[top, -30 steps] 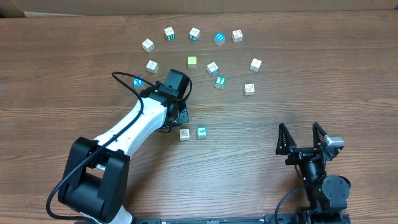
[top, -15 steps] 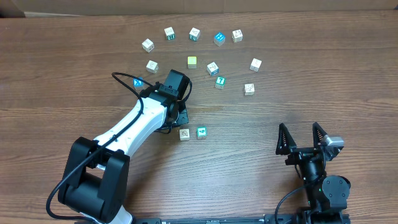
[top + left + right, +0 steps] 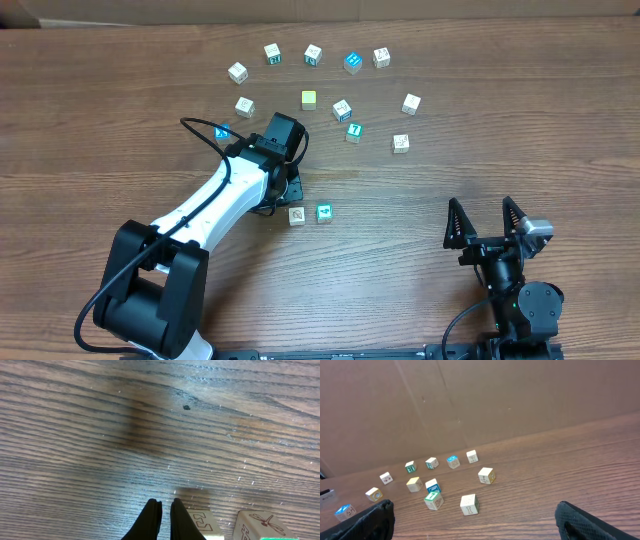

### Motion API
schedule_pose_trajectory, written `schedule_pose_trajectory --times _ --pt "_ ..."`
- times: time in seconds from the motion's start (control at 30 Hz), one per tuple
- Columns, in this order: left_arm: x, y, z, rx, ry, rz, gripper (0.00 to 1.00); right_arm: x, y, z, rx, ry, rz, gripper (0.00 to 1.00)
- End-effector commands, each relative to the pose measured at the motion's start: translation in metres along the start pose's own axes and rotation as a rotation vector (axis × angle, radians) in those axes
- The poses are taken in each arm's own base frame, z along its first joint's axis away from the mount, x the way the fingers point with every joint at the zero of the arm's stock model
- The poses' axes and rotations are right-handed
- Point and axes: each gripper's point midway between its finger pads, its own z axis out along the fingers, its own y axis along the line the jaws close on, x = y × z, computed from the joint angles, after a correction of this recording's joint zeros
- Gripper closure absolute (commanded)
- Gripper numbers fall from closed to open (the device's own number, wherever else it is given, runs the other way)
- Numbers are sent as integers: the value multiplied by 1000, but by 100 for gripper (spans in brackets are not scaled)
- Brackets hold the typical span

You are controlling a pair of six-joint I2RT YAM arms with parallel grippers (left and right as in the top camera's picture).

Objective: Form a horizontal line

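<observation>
Overhead, the horizontal line [image 3: 319,212] is a pair so far: a white-faced wooden letter cube [image 3: 297,215] with a teal-faced letter cube [image 3: 323,211] just beside it, near mid-table. The left gripper [image 3: 161,516] hangs right beside the white one, black fingers pressed together on nothing; contact cannot be told. Bare brown wooden table [image 3: 420,200] lies open to the row's right. A teal cube marked 7 [image 3: 353,131] sits among scattered letter cubes [image 3: 312,54] farther up. The right gripper [image 3: 487,222] stands spread wide, well apart, near the bottom edge.

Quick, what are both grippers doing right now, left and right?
Left gripper: closed, holding nothing.
Right gripper: open, holding nothing.
</observation>
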Motion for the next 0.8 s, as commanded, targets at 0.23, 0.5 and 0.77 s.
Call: schedule_pose_trajectory --times 0.23,0.5,0.77 --pt "8 -11 -1 68 47 1 94 1 -1 0 0 -5 -2 0" --pt "16 -8 -2 52 78 3 94 1 -1 0 1 -5 -2 0" --pt "10 -13 -2 68 51 9 95 1 -1 0 0 -5 -2 0"
